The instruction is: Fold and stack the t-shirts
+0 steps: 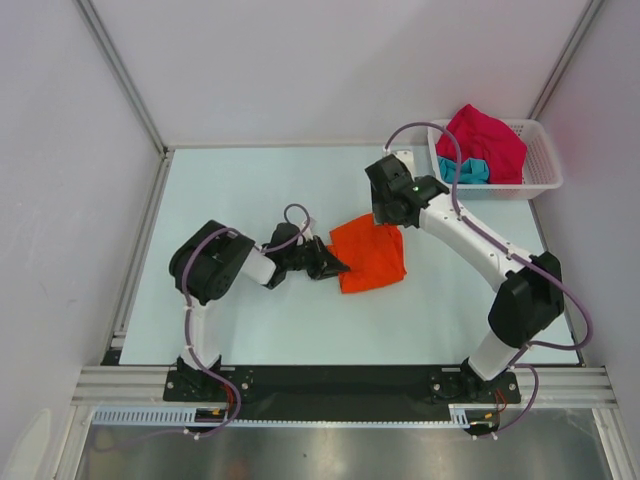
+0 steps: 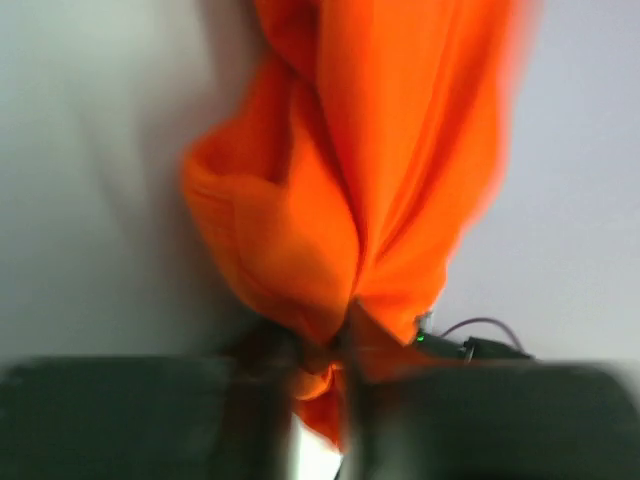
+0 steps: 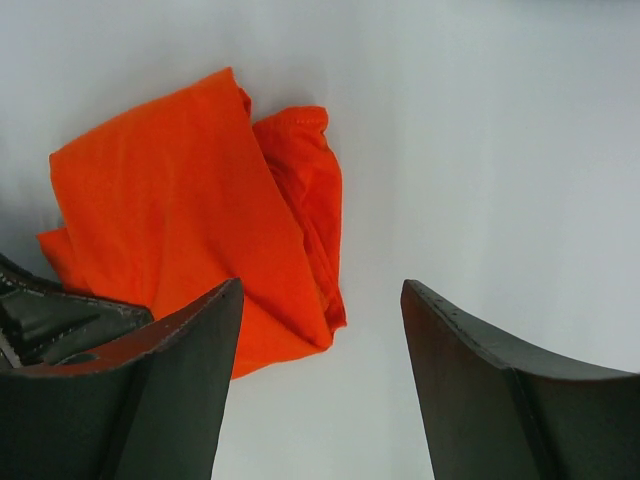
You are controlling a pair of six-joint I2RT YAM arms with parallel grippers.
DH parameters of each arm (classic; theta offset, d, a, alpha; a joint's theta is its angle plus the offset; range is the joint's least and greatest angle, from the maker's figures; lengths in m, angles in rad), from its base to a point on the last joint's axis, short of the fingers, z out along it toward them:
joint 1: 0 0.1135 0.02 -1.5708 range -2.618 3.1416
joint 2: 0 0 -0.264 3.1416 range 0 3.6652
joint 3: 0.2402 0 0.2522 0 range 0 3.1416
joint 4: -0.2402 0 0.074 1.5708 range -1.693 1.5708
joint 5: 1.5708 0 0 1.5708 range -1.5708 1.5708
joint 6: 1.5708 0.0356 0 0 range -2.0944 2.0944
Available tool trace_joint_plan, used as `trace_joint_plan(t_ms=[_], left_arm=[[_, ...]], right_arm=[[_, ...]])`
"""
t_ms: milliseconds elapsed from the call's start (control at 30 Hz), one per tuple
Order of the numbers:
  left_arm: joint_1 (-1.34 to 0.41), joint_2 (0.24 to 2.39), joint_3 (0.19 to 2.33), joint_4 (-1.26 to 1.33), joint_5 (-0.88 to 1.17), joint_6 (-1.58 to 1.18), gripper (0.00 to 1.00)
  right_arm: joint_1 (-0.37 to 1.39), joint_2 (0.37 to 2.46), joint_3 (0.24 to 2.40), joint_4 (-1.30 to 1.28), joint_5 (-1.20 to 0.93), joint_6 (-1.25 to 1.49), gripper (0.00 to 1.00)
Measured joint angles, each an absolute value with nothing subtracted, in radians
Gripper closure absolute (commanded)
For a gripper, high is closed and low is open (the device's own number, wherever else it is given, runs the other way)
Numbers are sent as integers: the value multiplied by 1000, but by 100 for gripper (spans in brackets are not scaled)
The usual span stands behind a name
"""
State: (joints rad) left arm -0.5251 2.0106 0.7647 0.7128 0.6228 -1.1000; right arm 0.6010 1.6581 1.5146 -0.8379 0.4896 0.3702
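An orange t-shirt [image 1: 372,256] lies bunched and partly folded near the middle of the table. My left gripper [image 1: 334,266] is at its left edge and shut on the cloth. In the blurred left wrist view the orange t-shirt [image 2: 350,190] gathers to a pinch between the left gripper's [image 2: 322,365] dark fingers. My right gripper [image 1: 386,214] hovers over the shirt's far edge, open. In the right wrist view the right gripper [image 3: 322,290] holds nothing, and the orange t-shirt [image 3: 190,225] lies to its left. A crimson-pink t-shirt [image 1: 488,140] and a teal t-shirt [image 1: 466,170] lie in the basket.
A white lattice basket [image 1: 545,165] stands at the table's back right corner, just beyond the right arm's wrist. The left gripper's body [image 3: 50,320] shows at the bottom left of the right wrist view. Walls enclose the table on three sides.
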Motion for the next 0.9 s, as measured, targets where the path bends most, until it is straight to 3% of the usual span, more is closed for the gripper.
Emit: trace_joint_plan(t_ms=[400,600,700,900], left_arm=[[-523,2079,936,494,666,-1115,100],[-477,1975,921,307,576,-1096,100],[-377,1856,892,162,507,-1064,100],[-3,1644,871,-38,428,-984,100]], right_arm=[[702,1372,1508,-928,444,447,30],[741,1208,1438,-977,427,482,29],[749,1194,1424,-981,416,489,28],[846,1202,1421,-971,389,503,28]])
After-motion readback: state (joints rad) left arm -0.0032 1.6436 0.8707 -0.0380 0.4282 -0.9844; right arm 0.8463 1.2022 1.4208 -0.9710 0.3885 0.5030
